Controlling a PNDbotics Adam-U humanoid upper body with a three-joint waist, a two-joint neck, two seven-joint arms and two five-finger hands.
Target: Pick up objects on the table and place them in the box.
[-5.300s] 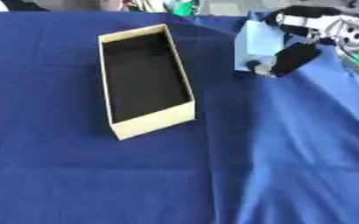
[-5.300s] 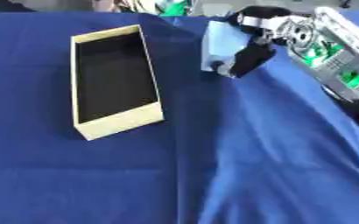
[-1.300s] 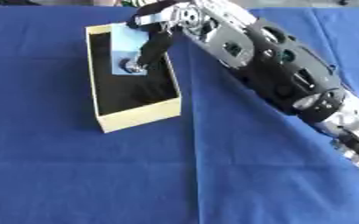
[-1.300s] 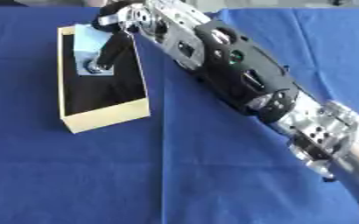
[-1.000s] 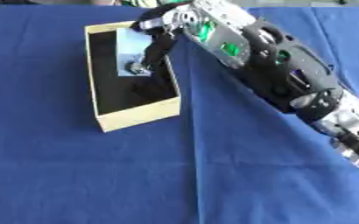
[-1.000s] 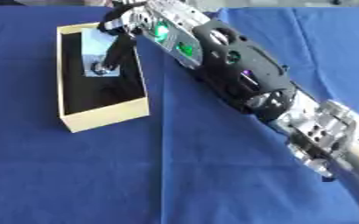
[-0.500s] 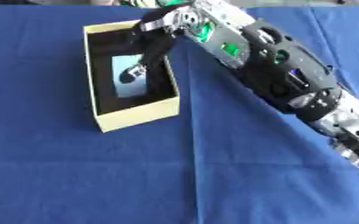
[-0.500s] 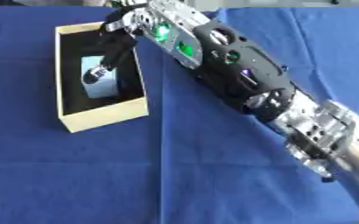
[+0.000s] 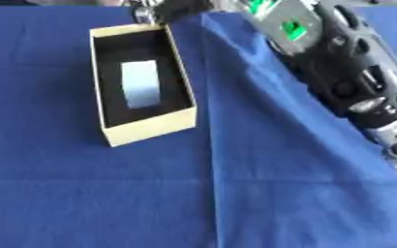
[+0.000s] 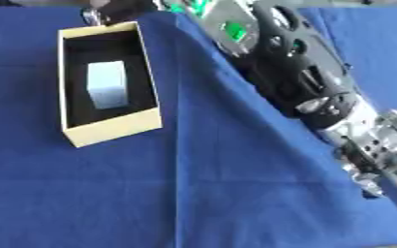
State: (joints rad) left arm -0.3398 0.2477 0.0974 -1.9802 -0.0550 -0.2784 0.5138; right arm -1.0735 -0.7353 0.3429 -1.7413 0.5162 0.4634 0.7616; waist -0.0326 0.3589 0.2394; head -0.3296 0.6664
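Here: pale blue block [image 9: 140, 90] lying flat inside the cream box [image 9: 151, 131] on the blue-clothed tabletop [image 9: 193, 193]; right hand [image 9: 155, 10] just beyond the box's far end, grip indiscernible.

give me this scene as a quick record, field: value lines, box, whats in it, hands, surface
box: open cream box with dark lining, on the table's left half
contents: one pale blue block lying flat inside, untouched
right hand: hand at the top edge by the box's far end, fingers unclear
left hand: not in view
surface: blue cloth
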